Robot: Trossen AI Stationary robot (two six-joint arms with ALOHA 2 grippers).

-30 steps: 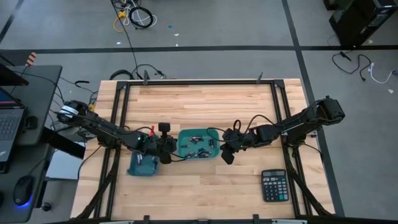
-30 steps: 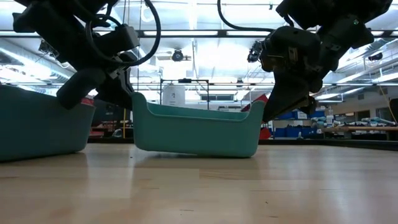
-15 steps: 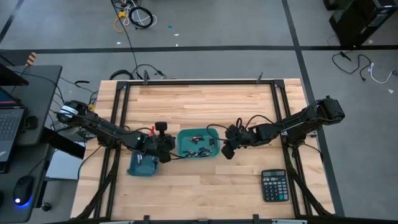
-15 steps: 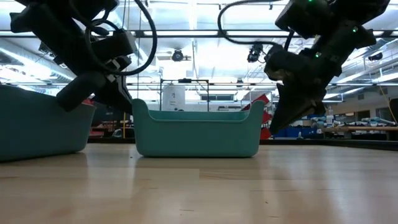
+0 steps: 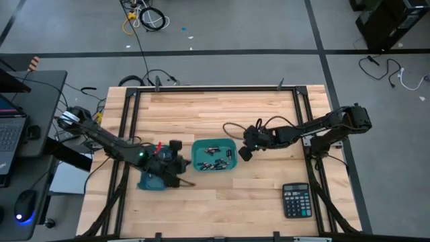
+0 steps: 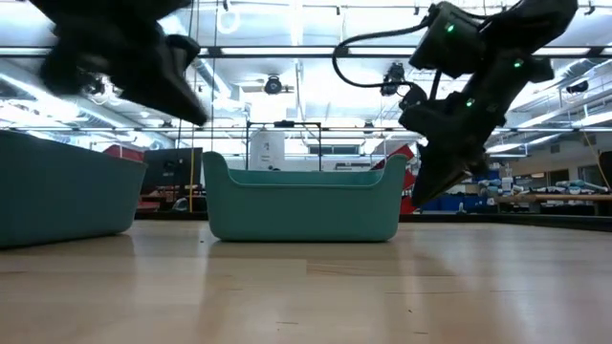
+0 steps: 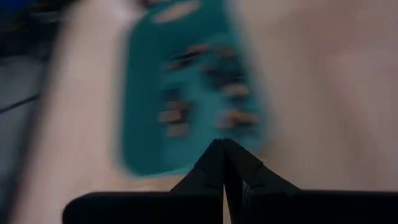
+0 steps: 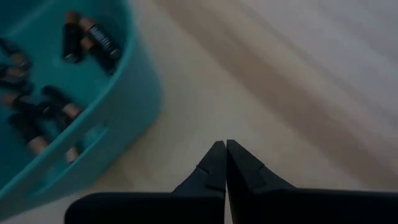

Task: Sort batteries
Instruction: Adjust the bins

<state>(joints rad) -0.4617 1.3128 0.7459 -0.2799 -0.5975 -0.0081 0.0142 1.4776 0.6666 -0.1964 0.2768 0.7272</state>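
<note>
Batteries lie in a teal bin mid-table; left gripper and right gripper flank it, fingers closed, empty.

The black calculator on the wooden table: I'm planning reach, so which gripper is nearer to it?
Right. The right gripper hangs beside the teal plastic bin of batteries, up-table from the black calculator; the left gripper is beyond that bin, farther away.

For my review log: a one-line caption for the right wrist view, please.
Shut right hand above bare wooden table, beside teal rectangular plastic bin holding small cylindrical batteries.
</note>
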